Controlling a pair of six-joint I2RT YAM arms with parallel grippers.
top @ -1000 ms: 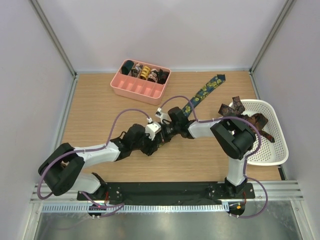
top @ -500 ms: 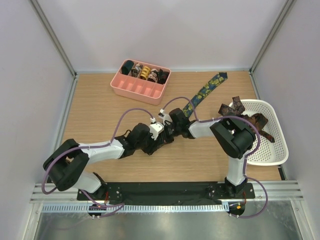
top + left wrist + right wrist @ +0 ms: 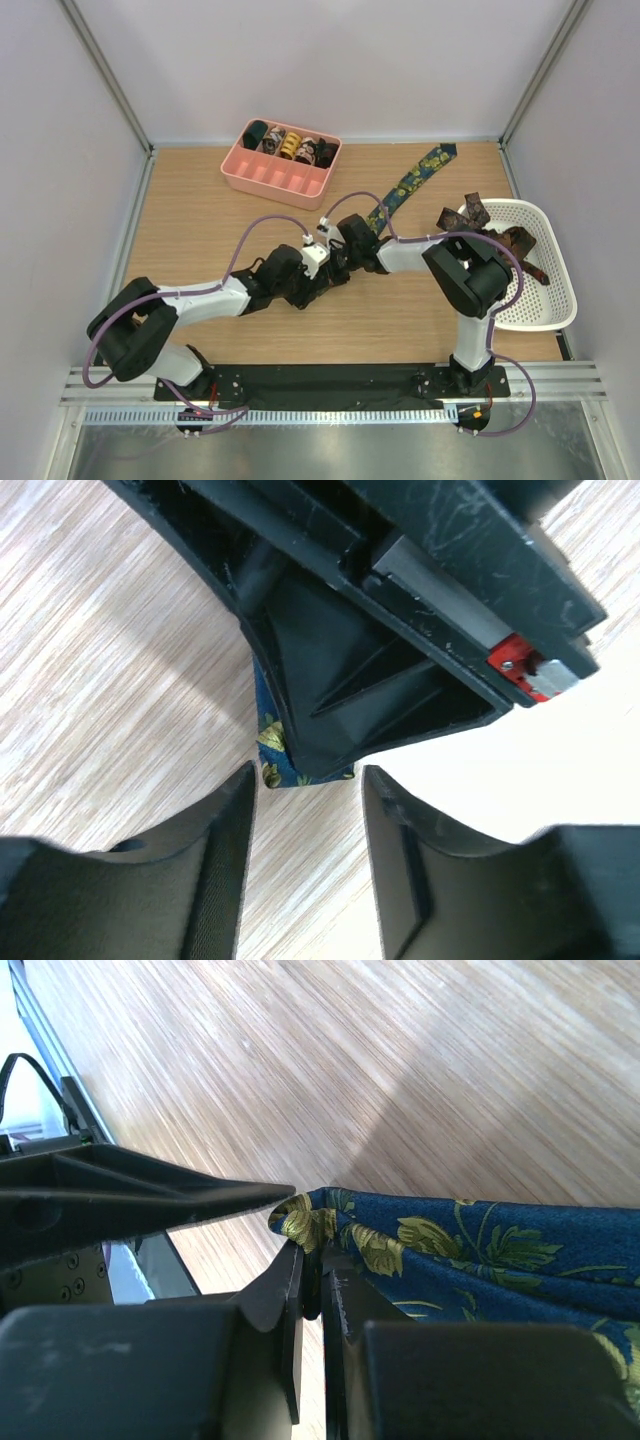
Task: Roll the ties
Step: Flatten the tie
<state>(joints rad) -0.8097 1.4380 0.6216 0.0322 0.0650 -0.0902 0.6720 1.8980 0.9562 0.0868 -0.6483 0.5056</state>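
Note:
A navy tie with yellow-green print (image 3: 410, 183) lies stretched on the wooden table, from its pointed end at the back right towards the middle. My right gripper (image 3: 318, 1252) is shut on its near end, and the navy tie (image 3: 470, 1250) bunches just above the fingertips. My left gripper (image 3: 305, 810) stands open right in front of it, with bare wood between its fingers (image 3: 225, 840). A corner of the tie (image 3: 268, 755) shows under the right gripper's black body (image 3: 400, 610). In the top view both grippers, left (image 3: 312, 275) and right (image 3: 335, 260), meet at the table's middle.
A pink tray (image 3: 262, 182) at the back holds several rolled ties (image 3: 290, 146) in its far row. A white basket (image 3: 560, 310) at the right edge holds brown ties (image 3: 478, 212), some hanging over its rim. Purple cables arch over both arms.
My left arm has reached to the right, bringing its gripper up against the right gripper. The tie's far end has shifted slightly. The right gripper keeps its hold.

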